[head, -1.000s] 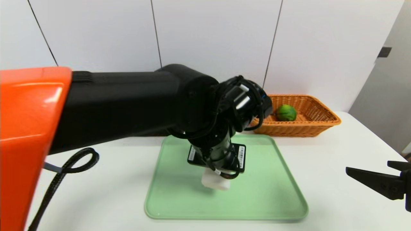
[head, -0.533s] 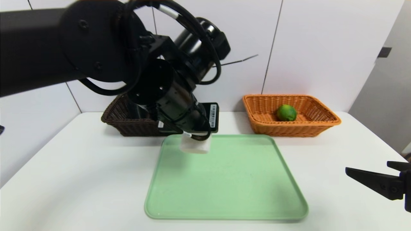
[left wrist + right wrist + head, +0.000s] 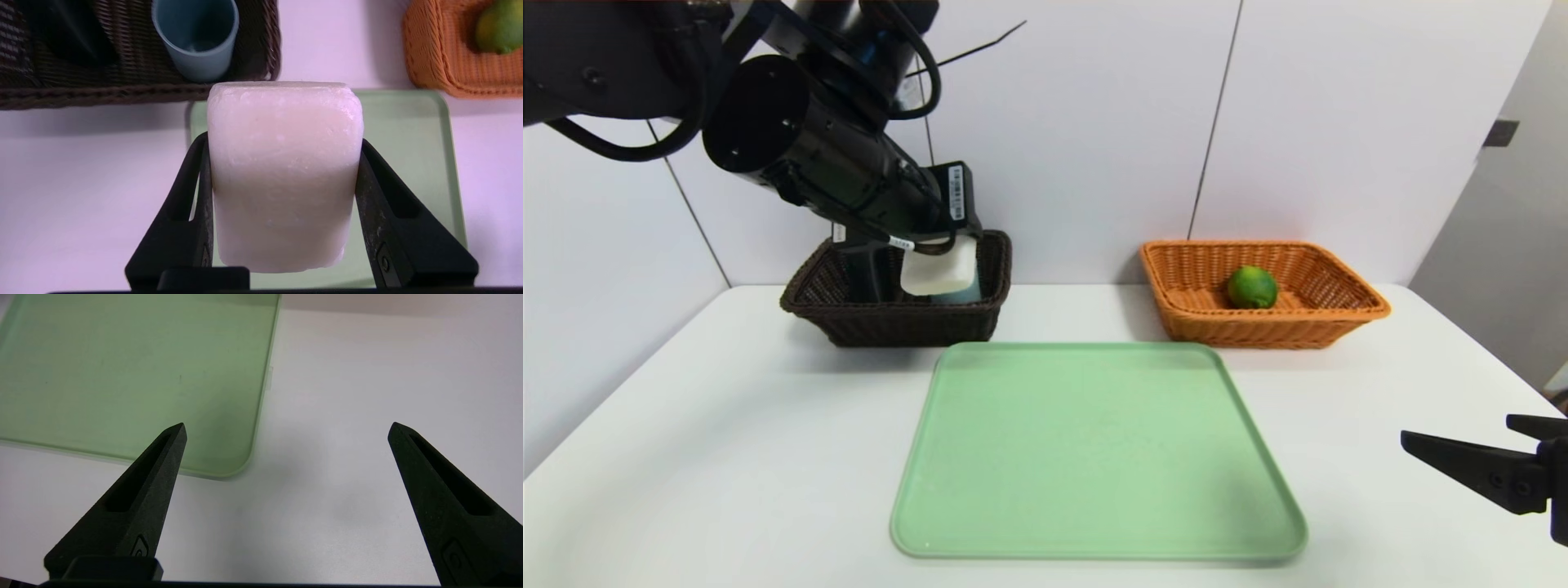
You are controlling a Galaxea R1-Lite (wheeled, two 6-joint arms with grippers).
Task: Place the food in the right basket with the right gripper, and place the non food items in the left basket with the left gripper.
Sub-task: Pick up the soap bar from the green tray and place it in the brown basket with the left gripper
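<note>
While my left end effector (image 3: 282, 179) is clamped on one white soap bar (image 3: 282, 175), I hold it raised over the front rim of the dark brown basket (image 3: 898, 322), at the far left of the white surface (image 3: 727, 457). The bar sits between both fingers (image 3: 192, 216), touching each, with its top sticking out past their tips. In that basket I count one blue cup (image 3: 195, 36), upright, and a dark item beside it that I cannot identify. There are two baskets in all: the second is the orange basket (image 3: 1339, 314) at the far right, holding one green lime (image 3: 1251, 287). Between and in front of them lies one pale green tray (image 3: 1094, 449). My right end effector (image 3: 286, 428) hovers well above the surface just beside the tray's near right corner, fingers spread wide and holding nothing.
</note>
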